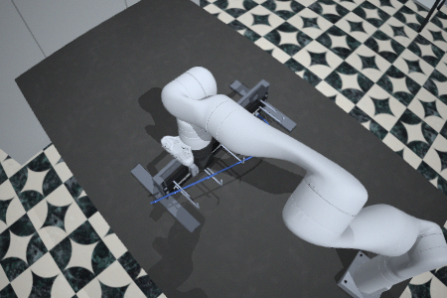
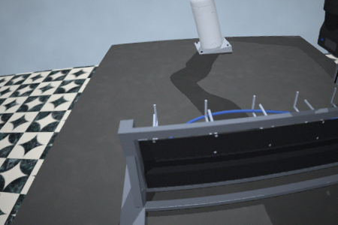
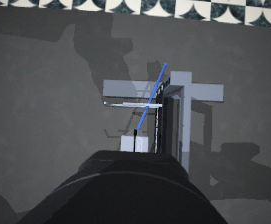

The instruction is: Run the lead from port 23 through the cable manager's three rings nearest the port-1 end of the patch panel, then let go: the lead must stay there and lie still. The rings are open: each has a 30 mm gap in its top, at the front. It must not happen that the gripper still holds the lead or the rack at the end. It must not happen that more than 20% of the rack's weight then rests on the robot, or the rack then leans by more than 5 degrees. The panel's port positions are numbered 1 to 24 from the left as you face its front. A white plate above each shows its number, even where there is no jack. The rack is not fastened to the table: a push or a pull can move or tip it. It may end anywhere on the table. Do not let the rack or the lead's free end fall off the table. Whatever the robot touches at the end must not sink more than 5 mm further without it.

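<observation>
firmly clenched at the two-finger gripper; cannot tell whether pinching the blue lead. see it stretched along the front of the patch-panel rack, crossing the outermost cable-manager ring in the wrist view.

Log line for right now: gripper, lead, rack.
gripper: shut, hold unclear | blue lead: reaches fingertips in wrist view | rack: upright on table
</observation>
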